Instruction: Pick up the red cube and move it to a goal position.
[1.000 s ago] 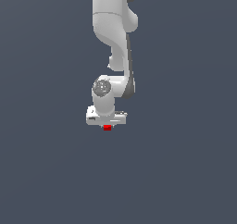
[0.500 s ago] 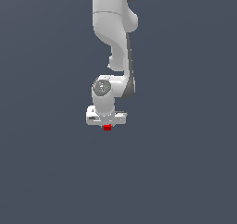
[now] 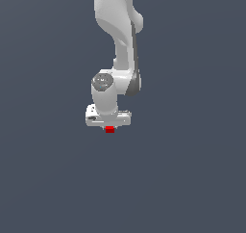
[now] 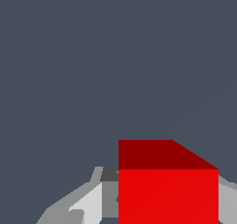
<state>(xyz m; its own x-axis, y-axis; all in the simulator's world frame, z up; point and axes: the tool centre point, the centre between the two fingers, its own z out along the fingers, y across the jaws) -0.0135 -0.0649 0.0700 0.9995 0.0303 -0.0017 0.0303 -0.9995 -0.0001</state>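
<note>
The gripper (image 3: pixel 110 127) is clamped on the cube (image 3: pixel 110 129), which peeks out just beneath its white body; the fingers (image 4: pixel 88 204) are mostly hidden or cut off. Plain grey space lies open all around.

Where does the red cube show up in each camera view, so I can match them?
Exterior view: the red cube is a tiny patch near the picture's middle, directly under the white gripper.
Wrist view: the red cube fills the lower right area, large and close, between grey gripper parts.
Shared landmark: the gripper, flanking the cube in both views.
</note>
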